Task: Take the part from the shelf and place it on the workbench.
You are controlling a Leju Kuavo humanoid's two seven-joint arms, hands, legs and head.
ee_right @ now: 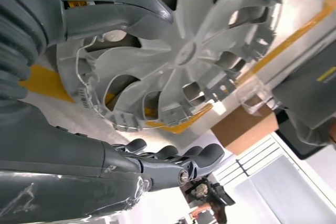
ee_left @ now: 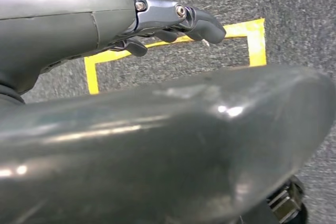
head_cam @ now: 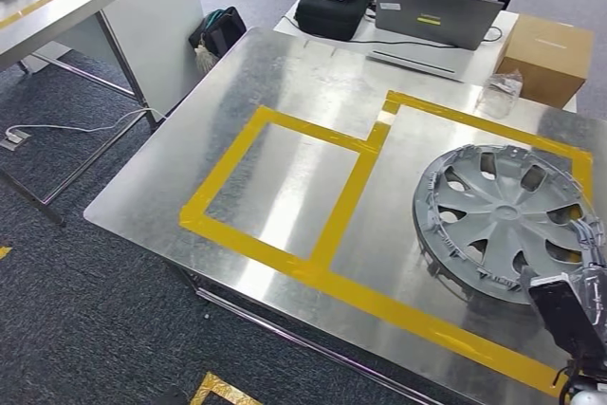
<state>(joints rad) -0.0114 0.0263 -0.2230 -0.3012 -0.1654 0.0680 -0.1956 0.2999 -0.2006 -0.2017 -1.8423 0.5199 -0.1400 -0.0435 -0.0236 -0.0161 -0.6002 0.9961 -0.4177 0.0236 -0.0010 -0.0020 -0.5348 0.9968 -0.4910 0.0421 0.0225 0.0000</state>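
The fingers [ee_right: 174,156] of the right hand [ee_right: 118,77] are spread apart, with the thick thumb on one side of the hubcap's rim and the darker fingers on the other, and no pad is plainly pressing on the plastic. From the wrist camera the hand looks as if it straddles the near edge of the hubcap [head_cam: 501,215] loosely, holding nothing. In the head view the right hand [head_cam: 576,305] sits at the hubcap's near right edge, and whether it touches the rim there I cannot tell.

The hubcap lies flat, inner side up, on the metal workbench [head_cam: 301,73], inside the larger of the two boxes marked with yellow tape [head_cam: 337,225]. Its rim is near the tape on the far right side; the smaller box to its left has bare metal in it.

The left hand [ee_left: 174,22] hangs over grey carpet and a yellow floor marking [ee_left: 255,38], fingers slightly curled, apart, and around nothing.

By my reading, the part is already set down on the bench, so the step in hand is the release. The next move calls for lifting the right hand straight clear of the rim, fingers kept wide, so that nothing catches the clips along the edge and drags the hubcap over the tape.

Beyond the bench a person sits at a laptop [head_cam: 436,11], beside a cardboard box [head_cam: 547,54].
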